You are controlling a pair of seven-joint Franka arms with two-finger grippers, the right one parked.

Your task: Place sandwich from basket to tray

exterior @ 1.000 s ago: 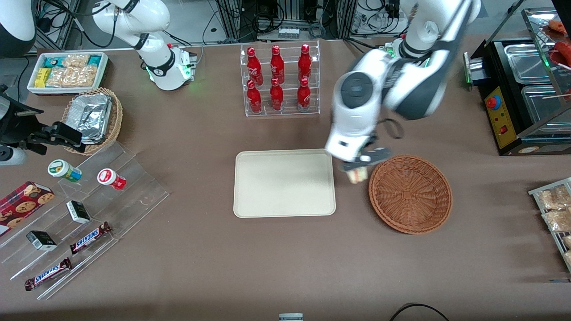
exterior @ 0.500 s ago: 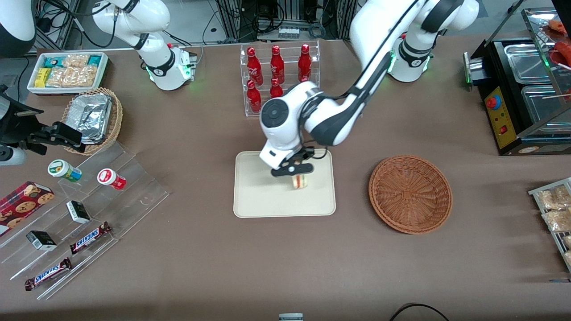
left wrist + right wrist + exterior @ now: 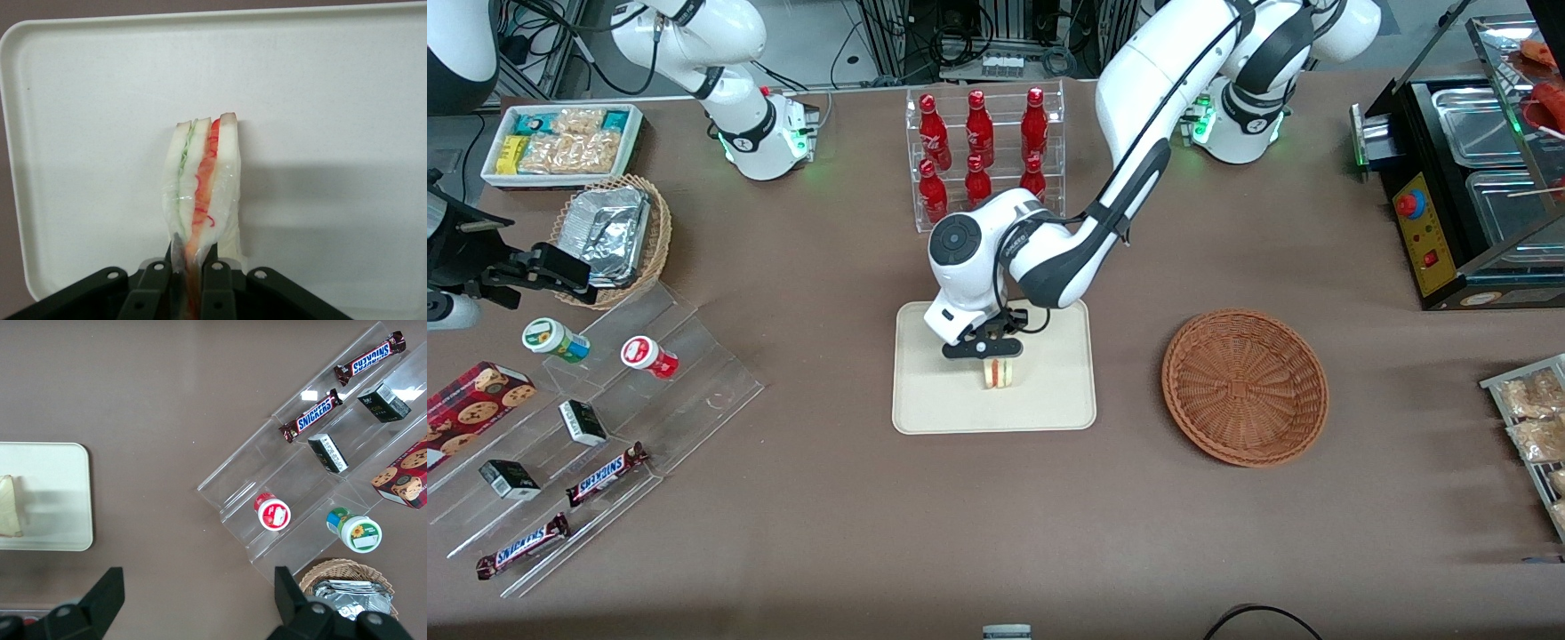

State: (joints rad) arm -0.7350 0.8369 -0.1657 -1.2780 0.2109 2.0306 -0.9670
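The sandwich (image 3: 1000, 374) (image 3: 200, 183), a clear-wrapped wedge of pale bread with red and green filling, hangs point-up just over the middle of the cream tray (image 3: 934, 409) (image 3: 333, 100). My left gripper (image 3: 987, 349) (image 3: 191, 280) is shut on the sandwich's narrow end, its black fingers (image 3: 152, 293) pinching the wrap from both sides. Its shadow falls on the tray right beside it. The reddish-brown wicker basket (image 3: 1245, 386) stands empty beside the tray, toward the working arm's end of the table. The sandwich's edge (image 3: 9, 507) also shows over the tray (image 3: 60, 493) in the right wrist view.
A clear rack of red bottles (image 3: 984, 158) stands farther from the front camera than the tray, close to the arm's elbow. Toward the parked arm's end are a stepped acrylic stand with snacks (image 3: 596, 427), a tan basket of foil packs (image 3: 614, 236) and a white bin (image 3: 560, 142). A black appliance (image 3: 1467, 187) stands at the working arm's end.
My gripper has carried the sandwich from beside the basket's rim across to the tray's middle, and in the last half second it went lower and a little toward the parked arm's end.
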